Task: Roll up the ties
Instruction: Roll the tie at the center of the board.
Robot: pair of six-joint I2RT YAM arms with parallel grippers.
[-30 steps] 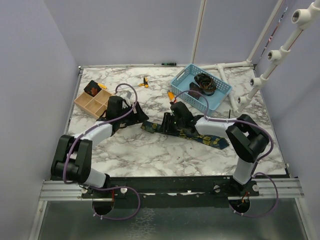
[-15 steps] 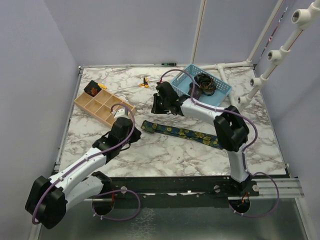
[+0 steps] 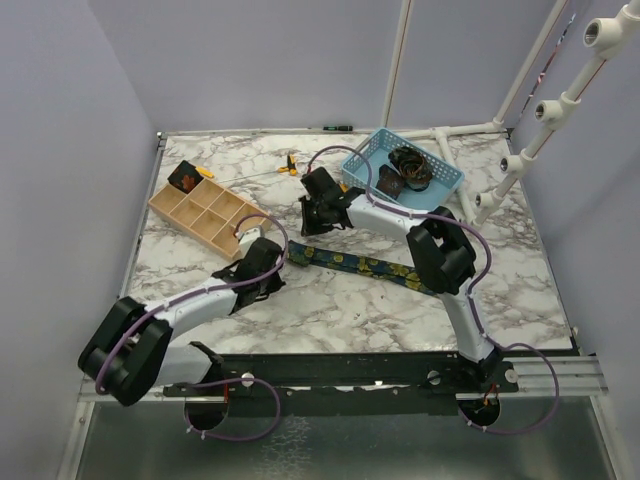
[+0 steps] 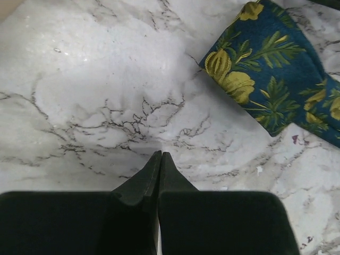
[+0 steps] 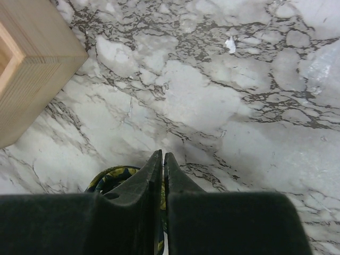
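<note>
From above, the navy tie [image 3: 365,267] with yellow-green print is lying flat and unrolled across the middle of the marble bench [image 3: 330,305], running from centre-left down toward the right. The left gripper [image 3: 272,262] is sitting low just beside the tie's left end. The right gripper [image 3: 308,218] is reaching in a little farther back, between that end and the blue basket [image 3: 440,190]. A second, dark tie [image 3: 408,165] is resting coiled inside the basket. A wooden tray [image 3: 205,213] with compartments is standing at the left.

In the left wrist view, the left gripper [image 4: 160,158] is showing its fingers pressed together with nothing between them, over bare bench [image 4: 95,79]. The tie's pointed end [image 4: 271,90] is lying ahead and to the right, apart from the tips.

In the right wrist view, the right gripper [image 5: 162,158] is holding its fingers all but together, only a thin slit showing and nothing visibly caught. A bit of the navy tie [image 5: 114,177] is peeking out beneath the fingers, and the tray's corner [image 5: 32,64] is showing upper left.
</note>
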